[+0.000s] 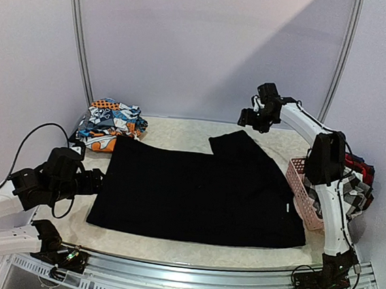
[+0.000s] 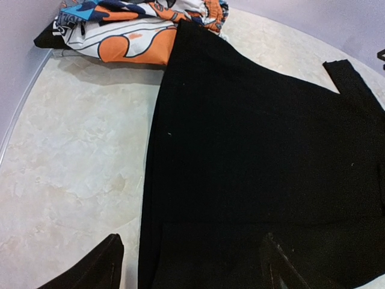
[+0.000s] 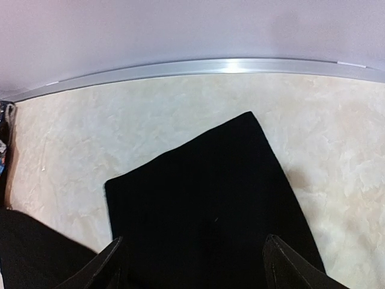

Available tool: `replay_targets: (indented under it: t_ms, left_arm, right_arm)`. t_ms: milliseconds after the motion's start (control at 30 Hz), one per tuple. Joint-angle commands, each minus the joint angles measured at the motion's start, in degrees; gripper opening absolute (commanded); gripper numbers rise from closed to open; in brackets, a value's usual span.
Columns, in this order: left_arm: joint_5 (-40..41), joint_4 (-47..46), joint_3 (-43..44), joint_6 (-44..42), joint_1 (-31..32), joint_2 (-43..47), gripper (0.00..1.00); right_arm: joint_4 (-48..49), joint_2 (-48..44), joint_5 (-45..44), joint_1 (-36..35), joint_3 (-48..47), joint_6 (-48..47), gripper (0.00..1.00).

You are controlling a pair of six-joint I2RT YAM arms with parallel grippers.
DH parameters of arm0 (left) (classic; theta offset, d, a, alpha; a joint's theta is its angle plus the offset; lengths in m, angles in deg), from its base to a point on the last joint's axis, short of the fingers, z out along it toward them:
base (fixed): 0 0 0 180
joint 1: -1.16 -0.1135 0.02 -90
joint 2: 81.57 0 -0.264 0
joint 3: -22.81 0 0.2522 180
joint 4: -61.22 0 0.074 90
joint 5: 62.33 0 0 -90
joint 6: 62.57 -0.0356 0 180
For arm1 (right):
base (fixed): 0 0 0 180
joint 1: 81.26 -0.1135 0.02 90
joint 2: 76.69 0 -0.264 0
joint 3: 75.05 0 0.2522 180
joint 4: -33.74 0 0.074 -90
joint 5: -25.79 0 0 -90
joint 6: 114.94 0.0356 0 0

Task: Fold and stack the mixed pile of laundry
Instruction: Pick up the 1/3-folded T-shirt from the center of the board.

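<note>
On table [image 1: 180, 131] ctr black garment [image 1: 195, 192] lies flat; left gripper [image 1: 95, 181] at its left hem & right gripper [image 1: 247, 117] above far flap [image 1: 237, 145] (prob. a sleeve), both open w/ nothing held, should pinch edges squarely.

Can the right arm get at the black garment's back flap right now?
Probably yes: the open right end effector hangs above the flap, and nothing lies between them.

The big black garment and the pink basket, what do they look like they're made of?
Black garment: soft, matte cloth, possibly a fine knit. It lies limp and flat with no shine.
Pink basket: most likely rigid moulded plastic, since its wall is a regular grid of holes.
</note>
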Motion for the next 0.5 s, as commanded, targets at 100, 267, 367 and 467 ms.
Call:
replay_targets:
  t_ms: [100,267,367,467]
  left_arm:
    - [-1.75,-3.93,-2.73,-0.28,-0.21,-0.68,0.79]
    - [-2.65,-4.79,-2.75,-0.23,-0.26,-1.58,0.78]
    - [-2.81,-5.07,-2.51,-0.25,-0.24,-2.28,0.78]
    - [-2.87,-5.42,-2.42,-0.06,-0.26,-3.06,0.77]
  right_arm:
    - [5.15,7.78,7.19,2.77,-6.0,1.31,0.8]
    - [11.16,12.88,12.92,6.19,-8.93,6.08,0.79]
    - [13.02,15.9,15.83,7.97,-10.77,9.43,0.78]
    - [14.35,18.14,18.15,9.24,-11.35,11.69,0.77]
